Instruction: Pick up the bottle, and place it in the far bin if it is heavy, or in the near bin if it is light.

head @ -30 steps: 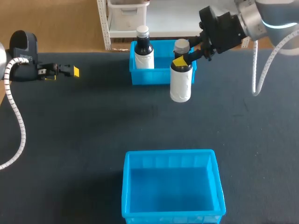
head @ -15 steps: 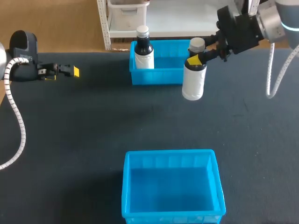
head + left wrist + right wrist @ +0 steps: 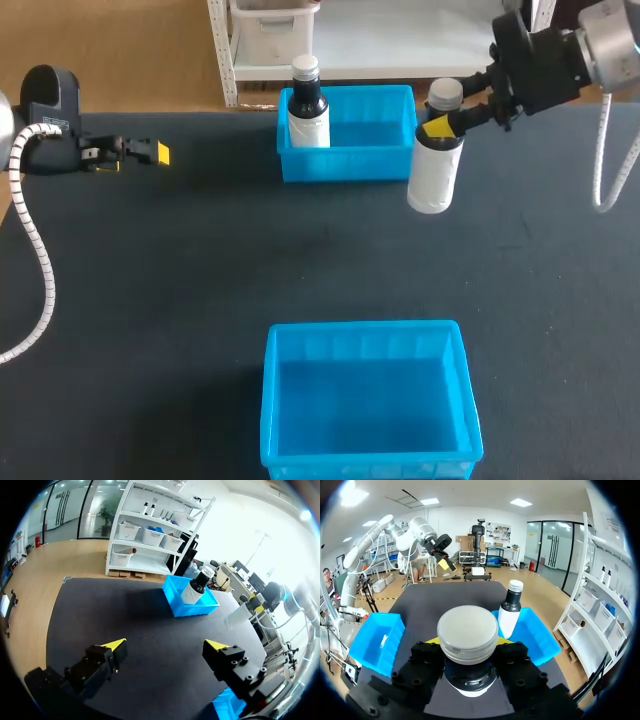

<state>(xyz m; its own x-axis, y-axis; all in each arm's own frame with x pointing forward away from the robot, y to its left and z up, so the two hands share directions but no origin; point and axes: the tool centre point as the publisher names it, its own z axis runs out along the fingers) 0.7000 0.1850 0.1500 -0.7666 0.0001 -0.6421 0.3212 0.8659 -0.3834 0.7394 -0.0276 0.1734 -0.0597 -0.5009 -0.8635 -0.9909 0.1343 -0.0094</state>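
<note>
The right tool [image 3: 452,122], clamped round the neck of the bottle [image 3: 434,175], holds it just beside the far bin [image 3: 345,166], so the carry seems in hand; next it needs lifting over that bin's wall if heavy, else away to the near bin [image 3: 362,330].

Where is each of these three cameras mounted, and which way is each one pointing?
Head view: above and behind the robot, looking down on the table; both arms show, right pincer shut on the held bottle.
Left wrist view: left wrist, facing past the open left pincer toward the far bin.
Right wrist view: right wrist, facing over the held bottle's cap toward the near bin and far bin.
Shared: both wrist views show the second bottle standing in the far bin.
</note>
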